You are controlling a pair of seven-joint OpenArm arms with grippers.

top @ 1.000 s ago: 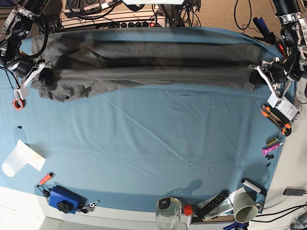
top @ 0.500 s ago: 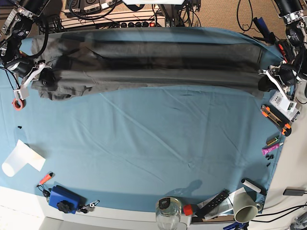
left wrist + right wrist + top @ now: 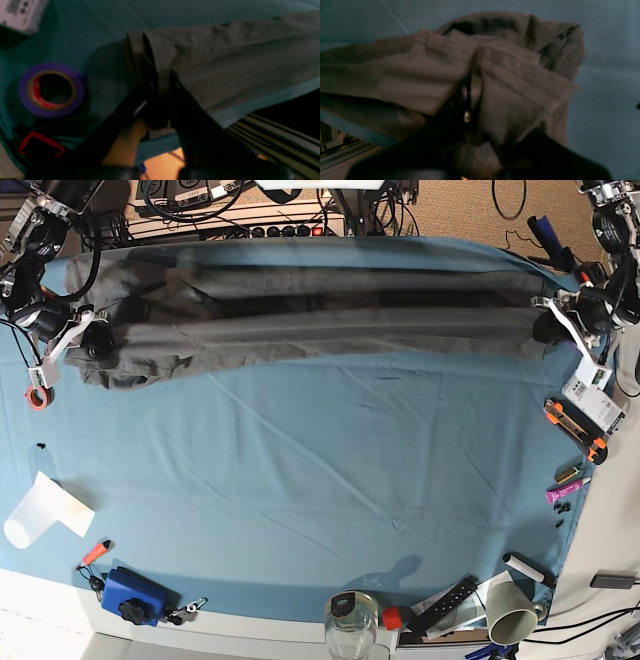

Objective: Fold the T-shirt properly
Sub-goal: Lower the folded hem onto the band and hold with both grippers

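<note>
The dark grey T-shirt lies stretched into a long band along the far edge of the blue tablecloth. At the right end of the base view my left gripper is shut on the shirt. The left wrist view shows its dark fingers pinching the folded hem of the T-shirt. On the left of the base view my right gripper is shut on the bunched other end. In the right wrist view, layers of the T-shirt drape over that gripper.
A purple tape roll and a white box lie near the left gripper. A red tape ring sits at the left edge. Along the front stand a blue box, a glass jar, a remote and a cup.
My left gripper has shifted only slightly, and the shirt's right end with it. The right gripper has held its place.
</note>
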